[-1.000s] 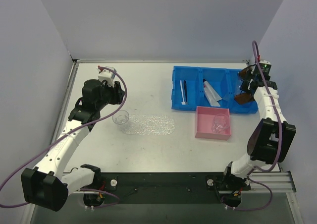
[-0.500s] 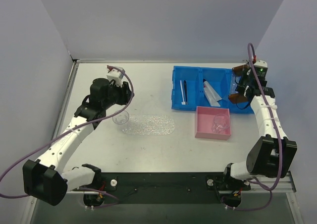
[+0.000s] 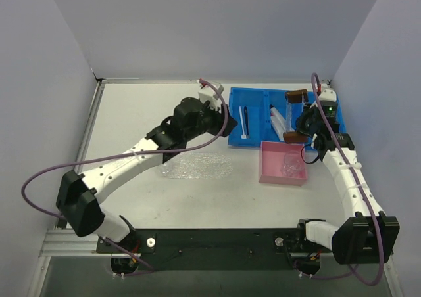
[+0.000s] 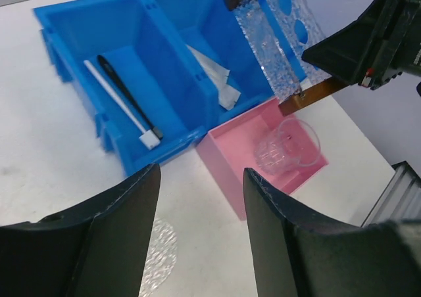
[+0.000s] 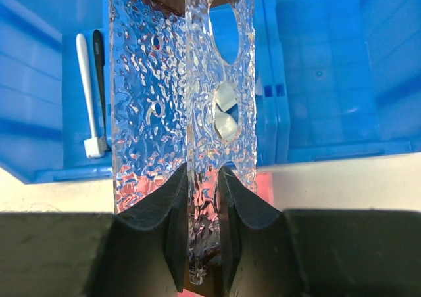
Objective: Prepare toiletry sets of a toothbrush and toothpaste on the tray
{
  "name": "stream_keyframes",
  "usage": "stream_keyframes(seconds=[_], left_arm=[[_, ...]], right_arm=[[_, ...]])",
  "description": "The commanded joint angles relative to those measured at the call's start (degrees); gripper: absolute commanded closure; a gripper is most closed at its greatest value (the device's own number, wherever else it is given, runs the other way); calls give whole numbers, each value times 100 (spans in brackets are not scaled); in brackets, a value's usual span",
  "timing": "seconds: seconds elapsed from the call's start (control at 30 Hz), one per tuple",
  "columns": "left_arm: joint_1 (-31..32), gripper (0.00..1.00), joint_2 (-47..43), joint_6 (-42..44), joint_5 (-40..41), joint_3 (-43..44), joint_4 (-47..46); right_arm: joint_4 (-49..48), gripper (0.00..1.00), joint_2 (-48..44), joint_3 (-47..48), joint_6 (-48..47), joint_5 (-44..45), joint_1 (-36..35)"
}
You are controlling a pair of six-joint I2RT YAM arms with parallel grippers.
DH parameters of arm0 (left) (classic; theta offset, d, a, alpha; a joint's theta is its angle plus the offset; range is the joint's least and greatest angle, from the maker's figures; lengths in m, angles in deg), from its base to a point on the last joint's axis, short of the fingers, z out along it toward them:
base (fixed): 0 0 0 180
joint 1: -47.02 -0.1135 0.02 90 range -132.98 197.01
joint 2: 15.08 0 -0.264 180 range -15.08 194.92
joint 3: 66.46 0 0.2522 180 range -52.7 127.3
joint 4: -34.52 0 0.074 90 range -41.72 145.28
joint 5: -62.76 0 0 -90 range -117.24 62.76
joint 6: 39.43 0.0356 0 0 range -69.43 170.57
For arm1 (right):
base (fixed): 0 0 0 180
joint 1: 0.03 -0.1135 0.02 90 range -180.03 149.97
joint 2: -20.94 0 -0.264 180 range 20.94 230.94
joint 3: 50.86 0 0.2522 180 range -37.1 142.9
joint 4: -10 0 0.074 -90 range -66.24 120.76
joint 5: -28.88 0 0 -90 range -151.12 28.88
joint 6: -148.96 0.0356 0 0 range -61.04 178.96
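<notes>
Your right pincer (image 5: 200, 179) is pinched tight on the edge of the tray (image 5: 151, 100), which stands upright. Just past its tips is the pink box (image 4: 227, 162). Further out is the blue bin (image 5: 39, 146), with toothbrushes (image 5: 82, 80) left of the tray and toothpaste (image 4: 214, 80) behind it. Your left pincer (image 4: 200, 172) gapes wide, empty, with a second tray (image 3: 204, 165) flat below it.

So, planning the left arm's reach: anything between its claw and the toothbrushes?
Nothing visible. The thin black and white toothbrushes lie uncovered in the left compartment of the blue plastic bin; the clear textured tray held by the right claw hangs further right.
</notes>
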Motion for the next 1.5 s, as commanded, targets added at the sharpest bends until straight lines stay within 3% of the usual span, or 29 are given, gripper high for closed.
stream_keyframes(seconds=[0.0,0.33,0.8,0.9,1.07,1.2,1.3,1.47], left_arm=[[367,37,801,-467,170,758,-686],[860,32,2716,-827,108,2385,-818],[939,28,4062,-731,108,3738,-151],[939,38,4212,-818,108,3993,7],[948,80,4274,-950,-15,4170,157],[948,97,4187,-995,64,4144,271],[939,100,4108,-1003,64,4082,271],[825,100,3932,-1257,-260,3854,122]], right_arm=[[-693,100,-538,-249,270,-70,-157],[-764,100,-749,-593,385,-219,-456],[-764,100,-907,-663,358,-167,-939],[-764,100,-934,-689,306,-36,-1140],[-650,100,-864,-611,183,158,-1466],[-430,100,-855,-479,314,158,-1572],[-254,89,-969,-426,419,71,-1581],[88,56,-1355,-278,429,-34,-1581]])
